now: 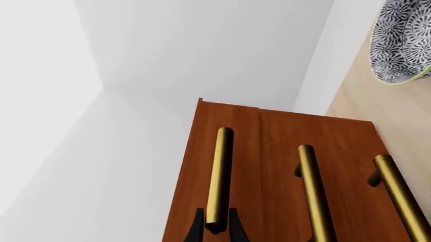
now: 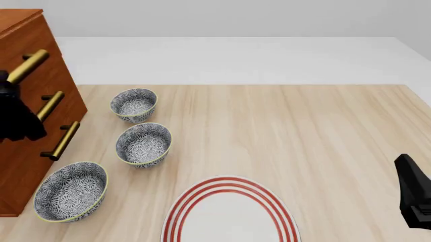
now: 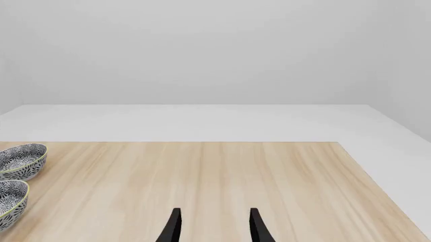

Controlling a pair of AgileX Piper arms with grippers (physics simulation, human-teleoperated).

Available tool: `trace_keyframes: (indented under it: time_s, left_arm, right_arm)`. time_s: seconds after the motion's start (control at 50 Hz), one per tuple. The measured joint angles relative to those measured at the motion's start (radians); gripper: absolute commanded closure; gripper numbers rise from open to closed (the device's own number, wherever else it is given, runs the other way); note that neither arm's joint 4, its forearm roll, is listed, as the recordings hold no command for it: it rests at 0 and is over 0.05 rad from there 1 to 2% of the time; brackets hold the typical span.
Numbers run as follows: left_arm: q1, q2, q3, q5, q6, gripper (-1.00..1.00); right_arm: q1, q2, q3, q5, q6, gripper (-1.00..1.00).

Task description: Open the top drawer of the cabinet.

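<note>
**Left arm lines up on the top handle, right arm waits**

Left wrist view: the left gripper (image 1: 217,227) has its two dark fingers either side of the near end of a brass bar, the handle (image 1: 219,176) of the top drawer (image 1: 202,166). The bar sits right between them, which is what a pull needs. Whether the pads actually pinch the brass I cannot tell; the contact is cut off at the picture's edge. The cabinet (image 1: 269,151) fills part of the view, its two lower handles alongside, and a patterned bowl (image 1: 402,43) peeks in at the corner.

Front view: the cabinet (image 2: 30,101) stands at the far left of the table (image 2: 303,141), drawer fronts facing the three bowls. The left arm's dark bulk covers the near end of the top handle (image 2: 30,64). The top drawer (image 2: 47,50) looks flush, not yet drawn out. A red-ringed plate (image 2: 229,212) lies near the front edge.

Right wrist view: the right gripper (image 3: 213,224) hangs over bare table, fingers parted, holding nothing, well apart from the cabinet, so it stays out of the pull's way.
</note>
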Motion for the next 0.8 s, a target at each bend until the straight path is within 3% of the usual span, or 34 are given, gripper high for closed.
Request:
trace_keyframes:
  time_s: [0.8]
  left_arm:
    - [-0.053, -0.032, 0.007, 0.036, 0.036, 1.00]
  right_arm:
    - [0.000, 0.000, 0.000, 0.000, 0.000, -1.00]
